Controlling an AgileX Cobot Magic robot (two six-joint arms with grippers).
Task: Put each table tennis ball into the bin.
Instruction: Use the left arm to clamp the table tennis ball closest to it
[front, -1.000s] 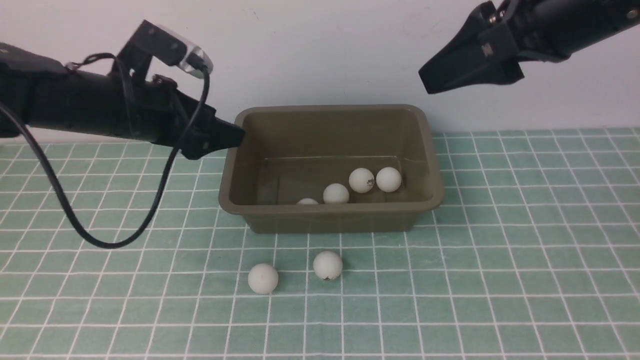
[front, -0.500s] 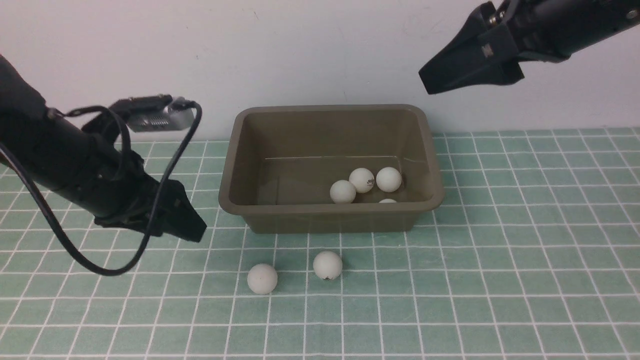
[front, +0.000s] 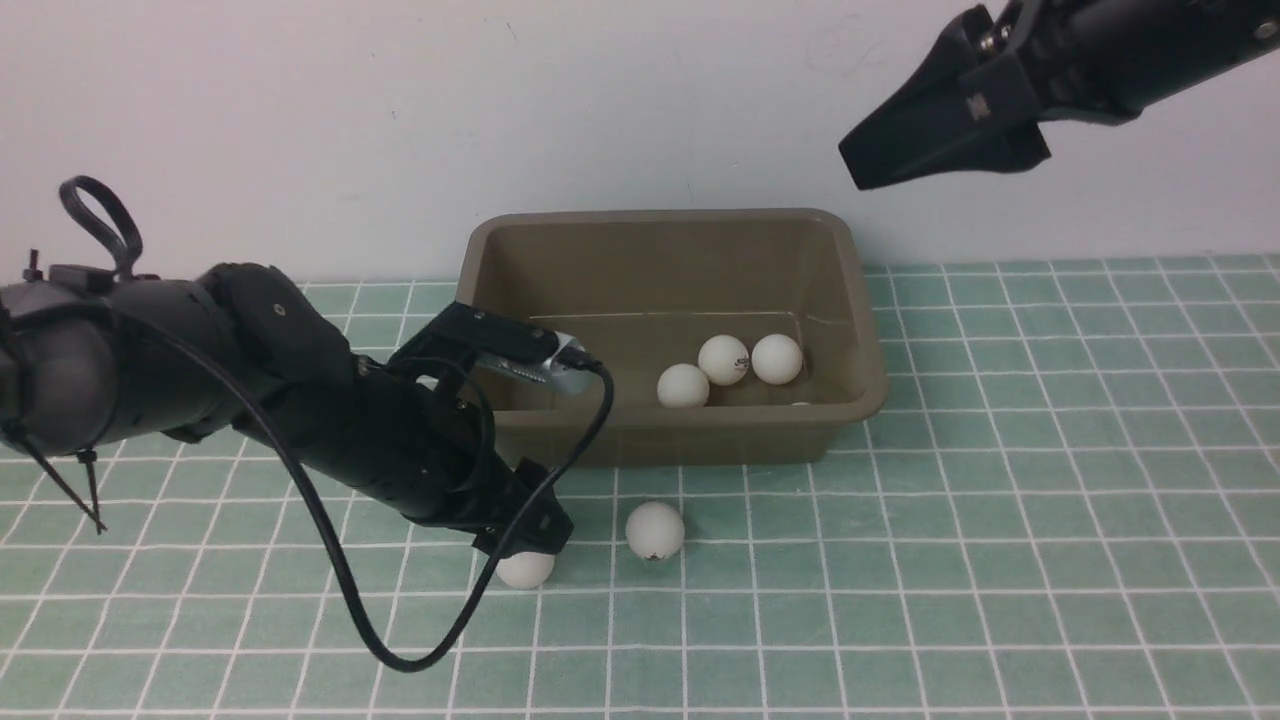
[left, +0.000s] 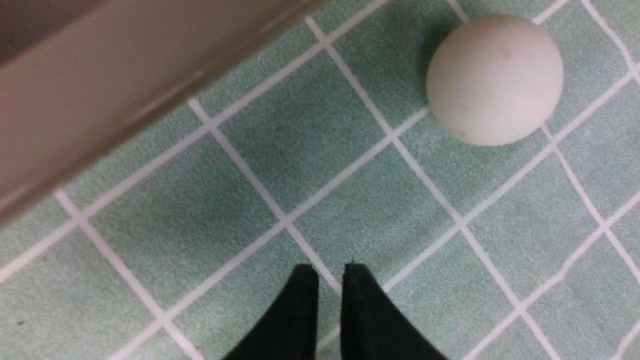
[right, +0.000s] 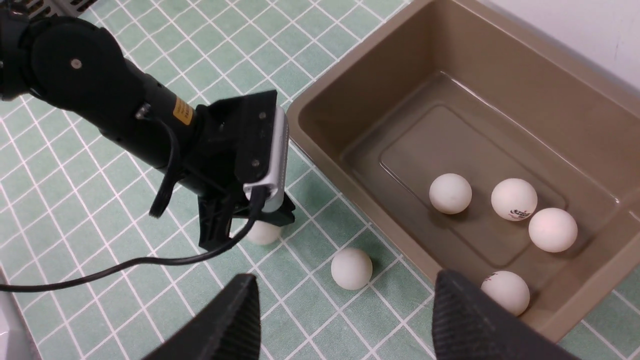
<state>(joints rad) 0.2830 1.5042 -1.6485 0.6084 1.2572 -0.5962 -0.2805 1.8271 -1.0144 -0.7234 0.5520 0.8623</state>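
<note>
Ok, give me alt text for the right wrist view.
A brown bin holds four white balls; two other balls lie on the green grid mat beside it. The left pincer is directly over one of them.

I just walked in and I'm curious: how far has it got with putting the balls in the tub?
Four balls already lie in the bin. The left claw is down at one loose ball on the mat, jaws nearly together, nothing visibly gripped. That ball and a second loose ball beside it are left. The right claw hangs open and empty.
</note>
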